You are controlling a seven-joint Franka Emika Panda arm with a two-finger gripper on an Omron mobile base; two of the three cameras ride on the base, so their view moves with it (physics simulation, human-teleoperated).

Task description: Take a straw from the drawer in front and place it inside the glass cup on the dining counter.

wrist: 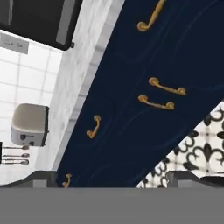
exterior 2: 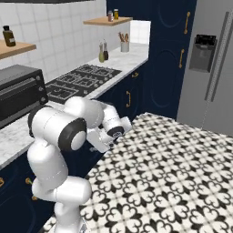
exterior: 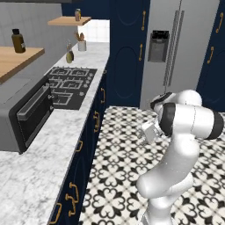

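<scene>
Cabinet fronts in navy with gold handles run diagonally through the middle of the hand view, all shut, so which one is the drawer with the straw cannot be told. The claw has its two dark tips at the bottom of that frame, standing wide apart with nothing between them; both tips show above a plain grey band at the lower edge. In the left base view the hand shows over the floor just left of the white arm at centre right. The marbled tabletop fills the lower left there, cut off at the bottom edge, its front edge running up toward the stove at upper centre. A toaster oven sits at the far left, partly cropped. The patterned floor lies open across the right of the right base view, up to the fridge at upper right.
</scene>
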